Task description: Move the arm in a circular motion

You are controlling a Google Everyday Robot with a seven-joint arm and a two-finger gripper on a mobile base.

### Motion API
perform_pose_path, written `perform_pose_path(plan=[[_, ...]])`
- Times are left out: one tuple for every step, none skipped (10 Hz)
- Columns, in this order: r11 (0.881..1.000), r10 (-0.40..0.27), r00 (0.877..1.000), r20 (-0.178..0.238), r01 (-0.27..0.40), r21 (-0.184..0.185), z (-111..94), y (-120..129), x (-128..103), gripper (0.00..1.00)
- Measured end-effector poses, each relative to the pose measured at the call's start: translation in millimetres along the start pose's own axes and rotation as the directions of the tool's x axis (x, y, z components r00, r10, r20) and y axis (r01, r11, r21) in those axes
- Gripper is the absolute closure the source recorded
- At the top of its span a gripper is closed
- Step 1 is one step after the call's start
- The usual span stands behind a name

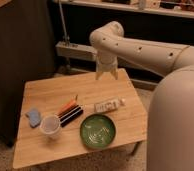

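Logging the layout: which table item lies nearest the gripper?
The white tube, just behind the green plate; the gripper hangs over the table's far edge, while the cup and pens sit further left.
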Motion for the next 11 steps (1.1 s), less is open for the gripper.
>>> perform_pose_path(plan=[[0.999,0.031,0.999,0.007,-0.031,0.009,-5,-32,1,0.35],[0.998,0.058,0.998,0.013,-0.058,0.013,-10,-58,5,0.35],[0.997,0.076,0.997,0.014,-0.077,0.026,-14,-78,14,0.35],[0.994,0.102,0.995,0.009,-0.103,0.036,-18,-89,25,0.35],[0.988,0.149,0.989,-0.008,-0.149,0.05,-20,-112,50,0.35],[0.98,0.194,0.981,-0.027,-0.192,0.059,-20,-132,77,0.35],[0.974,0.22,0.974,-0.052,-0.217,0.062,-16,-138,105,0.35],[0.968,0.248,0.965,-0.086,-0.244,0.058,-9,-135,144,0.35],[0.963,0.268,0.957,-0.109,-0.263,0.058,-4,-134,173,0.35],[0.962,0.273,0.953,-0.134,-0.267,0.055,1,-127,196,0.35],[0.968,0.253,0.954,-0.163,-0.248,0.048,8,-111,218,0.35]])
